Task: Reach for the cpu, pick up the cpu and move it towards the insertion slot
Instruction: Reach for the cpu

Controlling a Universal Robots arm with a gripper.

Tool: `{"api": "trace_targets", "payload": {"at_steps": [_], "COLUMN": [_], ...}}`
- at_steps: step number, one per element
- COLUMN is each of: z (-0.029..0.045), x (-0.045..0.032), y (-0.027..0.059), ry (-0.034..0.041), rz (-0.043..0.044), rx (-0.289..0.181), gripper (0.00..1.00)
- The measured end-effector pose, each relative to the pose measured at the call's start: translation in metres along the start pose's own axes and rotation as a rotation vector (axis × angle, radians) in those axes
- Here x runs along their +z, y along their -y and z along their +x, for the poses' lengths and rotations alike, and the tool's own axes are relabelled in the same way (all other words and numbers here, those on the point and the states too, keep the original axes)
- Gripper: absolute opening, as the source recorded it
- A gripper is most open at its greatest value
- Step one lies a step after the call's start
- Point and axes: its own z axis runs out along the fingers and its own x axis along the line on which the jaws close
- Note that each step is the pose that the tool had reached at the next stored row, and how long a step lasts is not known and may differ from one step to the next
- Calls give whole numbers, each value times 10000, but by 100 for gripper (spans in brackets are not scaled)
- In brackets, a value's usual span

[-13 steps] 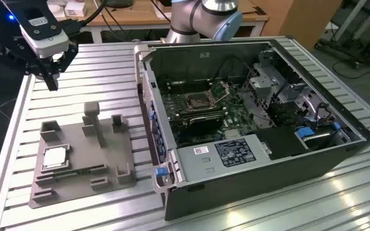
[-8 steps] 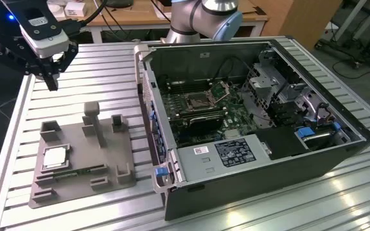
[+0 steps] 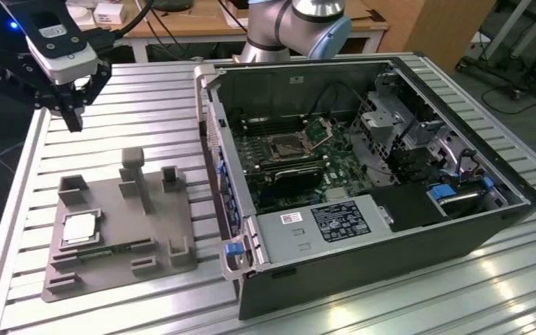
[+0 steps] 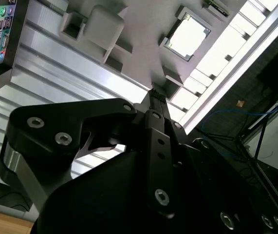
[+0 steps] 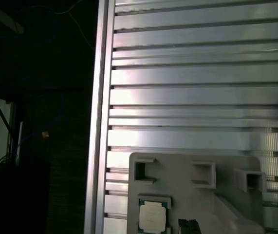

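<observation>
The cpu [image 3: 80, 228] lies flat in a square pocket of a grey fixture plate [image 3: 170, 220] on the slatted table, at the exterior view's left. Both wrist views show the cpu [image 4: 187, 35] [image 5: 153, 217] from above, silver topped with a green rim. My gripper [image 3: 75, 124] hangs high over the table's far left corner, well apart from the chip, fingers drawn together on nothing. Its dark fingertips [image 4: 157, 96] point toward the fixture's edge. The insertion slot [image 3: 289, 144] sits on the board inside the open computer case, its metal flap [image 3: 322, 130] raised.
The open computer case [image 3: 361, 230] fills the exterior view's right, its raised side wall [image 3: 214, 153] next to the fixture. A green memory stick [image 3: 109, 249] lies beside the chip, among grey posts [image 3: 136, 171]. The table's edge [image 3: 21, 188] is close, and the arm's base [image 3: 296, 28] stands behind the case.
</observation>
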Motion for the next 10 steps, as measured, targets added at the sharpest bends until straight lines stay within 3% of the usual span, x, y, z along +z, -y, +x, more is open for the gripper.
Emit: {"api": "trace_targets", "payload": {"at_steps": [10], "z": [93], "x": [6], "y": [-2], "ry": [0], "rz": [0], "rx": [0], "gripper": [11]}}
